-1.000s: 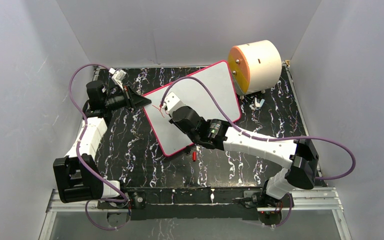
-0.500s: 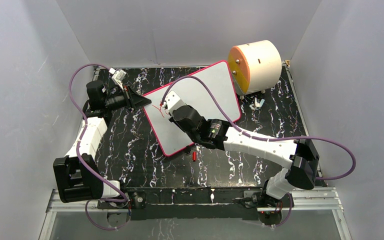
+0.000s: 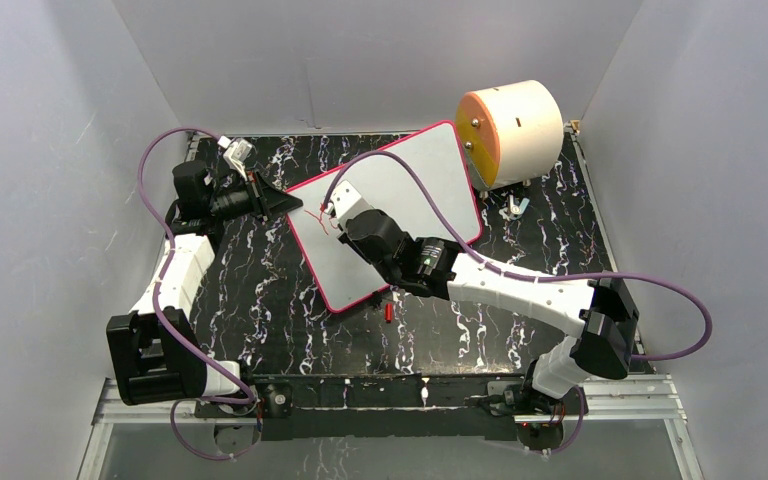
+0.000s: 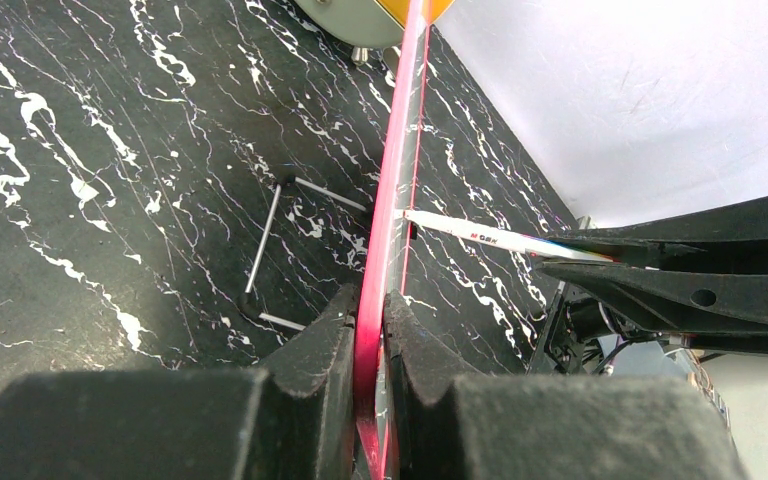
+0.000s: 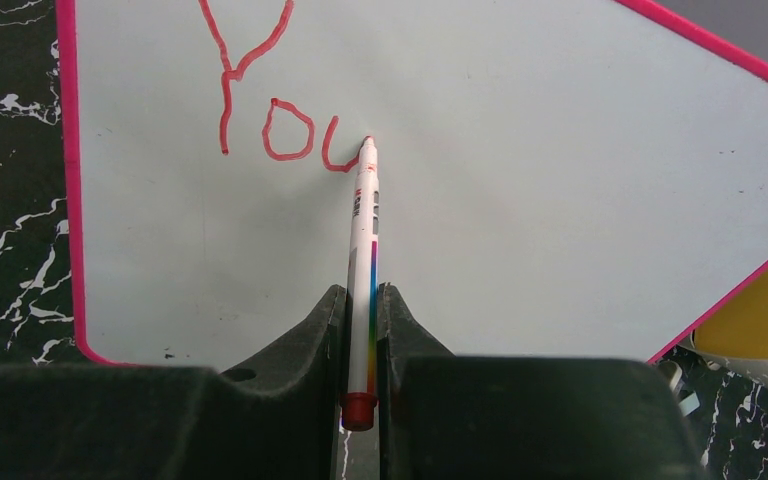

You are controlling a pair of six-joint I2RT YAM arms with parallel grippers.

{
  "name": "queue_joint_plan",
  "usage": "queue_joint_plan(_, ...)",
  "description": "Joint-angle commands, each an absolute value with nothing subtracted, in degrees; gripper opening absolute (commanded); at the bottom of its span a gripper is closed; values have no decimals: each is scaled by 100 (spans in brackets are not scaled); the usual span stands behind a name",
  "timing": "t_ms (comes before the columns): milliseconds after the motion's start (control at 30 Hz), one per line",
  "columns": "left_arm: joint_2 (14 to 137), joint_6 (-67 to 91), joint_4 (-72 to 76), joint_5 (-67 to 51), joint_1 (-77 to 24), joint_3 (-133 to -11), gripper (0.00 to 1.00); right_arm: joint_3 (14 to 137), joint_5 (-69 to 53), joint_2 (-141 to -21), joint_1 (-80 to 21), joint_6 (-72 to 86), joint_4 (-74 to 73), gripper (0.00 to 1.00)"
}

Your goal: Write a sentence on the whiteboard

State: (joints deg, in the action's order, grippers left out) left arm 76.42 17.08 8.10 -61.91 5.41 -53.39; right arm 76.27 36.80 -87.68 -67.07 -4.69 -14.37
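1. This is a robotics lab test cell: plain pale panel walls (image 3: 50, 150) box in the workspace on three sides.
2. Two white-and-black robot arms, the left arm (image 3: 182, 268) and the right arm (image 3: 520, 290), are mounted on an aluminium rail (image 3: 650, 400) at the near edge.
3. Purple cables (image 3: 142, 165) loop loose along both arms.
4. The tabletop (image 3: 260, 290) is a black sheet with white marble veining. It carries test props: a pink-framed whiteboard (image 3: 450, 170) and a cream cylinder (image 3: 525, 125) with an orange face.
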Motion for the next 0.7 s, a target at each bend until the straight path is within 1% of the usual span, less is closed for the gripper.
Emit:
queue_joint_plan(0, 7699, 1512, 476, -5941, 484, -5378, 0, 7714, 3688, -8681, -6571, -455, -1090, 0)
queue_joint_plan(667, 7708, 1512, 475, -5948, 485, -5393, 0, 7683, 3589, -8656, -6526, -452, -932, 0)
